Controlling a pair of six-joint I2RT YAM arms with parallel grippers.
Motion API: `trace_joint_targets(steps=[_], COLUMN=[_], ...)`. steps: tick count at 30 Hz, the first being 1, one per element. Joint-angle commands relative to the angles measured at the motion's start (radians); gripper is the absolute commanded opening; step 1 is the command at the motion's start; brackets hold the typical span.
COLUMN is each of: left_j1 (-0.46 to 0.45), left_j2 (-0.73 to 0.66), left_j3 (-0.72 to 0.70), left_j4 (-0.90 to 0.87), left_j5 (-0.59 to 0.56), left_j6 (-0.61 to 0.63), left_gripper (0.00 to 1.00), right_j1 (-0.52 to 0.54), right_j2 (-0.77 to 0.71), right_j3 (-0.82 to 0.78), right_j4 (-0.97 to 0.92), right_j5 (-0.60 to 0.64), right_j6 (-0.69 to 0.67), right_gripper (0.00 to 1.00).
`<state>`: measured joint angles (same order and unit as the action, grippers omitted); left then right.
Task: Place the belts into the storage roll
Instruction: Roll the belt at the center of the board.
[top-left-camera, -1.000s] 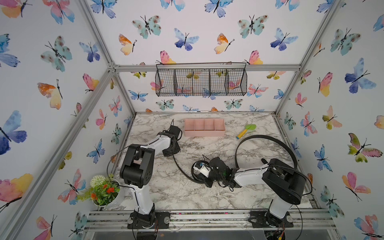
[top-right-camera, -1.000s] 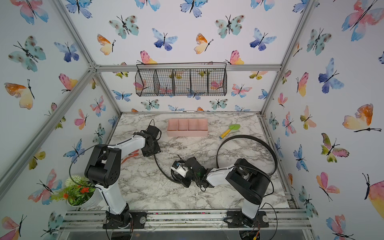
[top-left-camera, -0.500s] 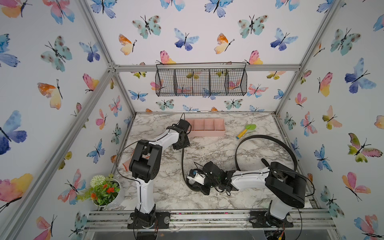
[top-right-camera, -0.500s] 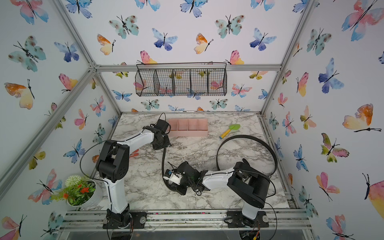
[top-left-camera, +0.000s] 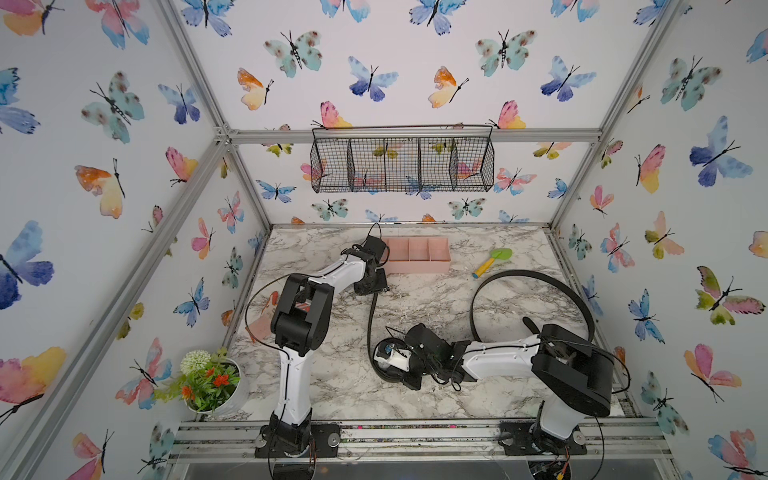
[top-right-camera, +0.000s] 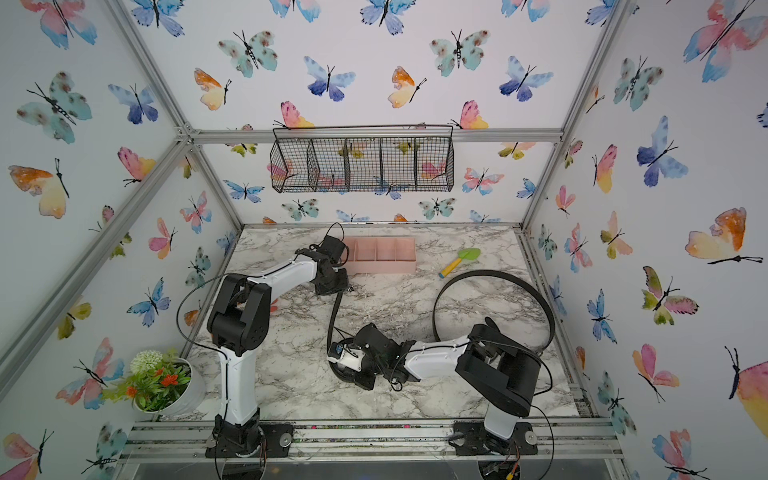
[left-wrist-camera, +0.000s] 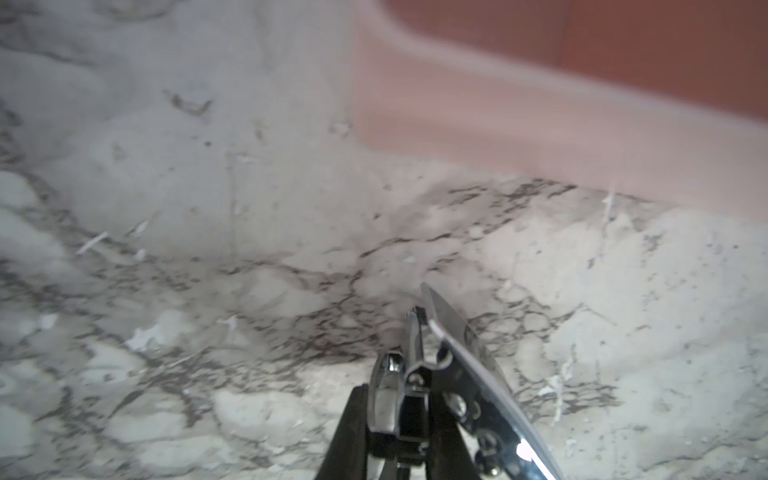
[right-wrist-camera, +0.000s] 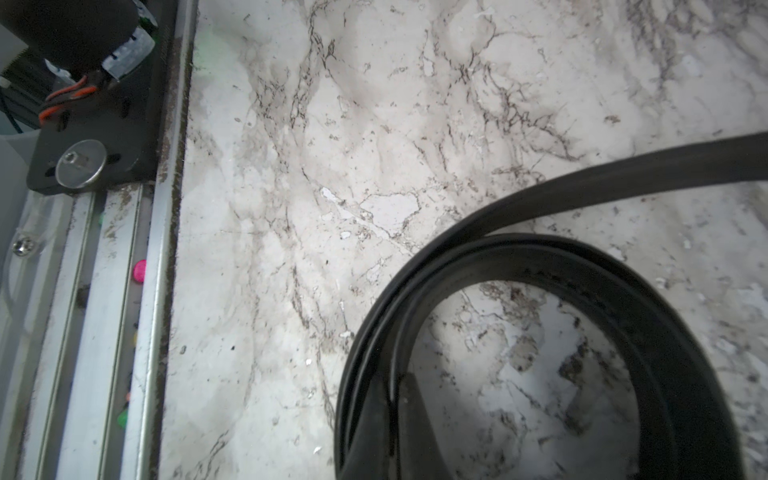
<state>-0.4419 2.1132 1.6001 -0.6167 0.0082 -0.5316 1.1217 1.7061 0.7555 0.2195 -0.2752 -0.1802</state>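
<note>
In the left end effector (top-left-camera: 380, 289) sits a belt (top-left-camera: 369, 324).

The belts (top-left-camera: 524, 272) are black; the storage roll (top-left-camera: 415, 267) is pale pink; the table (top-left-camera: 436, 309) is white marble with grey veins; the walls (top-left-camera: 374, 50) carry pastel butterflies.

Bare tabletop (top-left-camera: 424, 299) lies open between storage roll (top-left-camera: 417, 266), toy shovel (top-left-camera: 492, 259) and looped belt (top-left-camera: 472, 316).
</note>
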Motion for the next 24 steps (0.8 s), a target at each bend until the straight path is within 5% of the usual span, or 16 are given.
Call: trace_joint_targets(steps=[1, 13, 24], left_j1=[-0.047, -0.069, -0.171], left_j2=[0.054, 0.228, 0.229], left_j3=[0.119, 0.44, 0.385], left_j4=[-0.022, -0.131, -0.143], left_j5=[0.037, 0.089, 0.108], left_j6=[0.029, 0.066, 0.176], left_gripper=[0.16, 0.16, 0.13], right_j1=[0.01, 0.01, 0.01], right_j2=[-0.018, 0.14, 0.041], right_j3=[-0.028, 0.244, 0.104], right_j4=[-0.042, -0.14, -0.047], right_j5=[0.024, 0.017, 0.027], right_j6=[-0.024, -0.11, -0.158], right_gripper=[0.03, 0.03, 0.03])
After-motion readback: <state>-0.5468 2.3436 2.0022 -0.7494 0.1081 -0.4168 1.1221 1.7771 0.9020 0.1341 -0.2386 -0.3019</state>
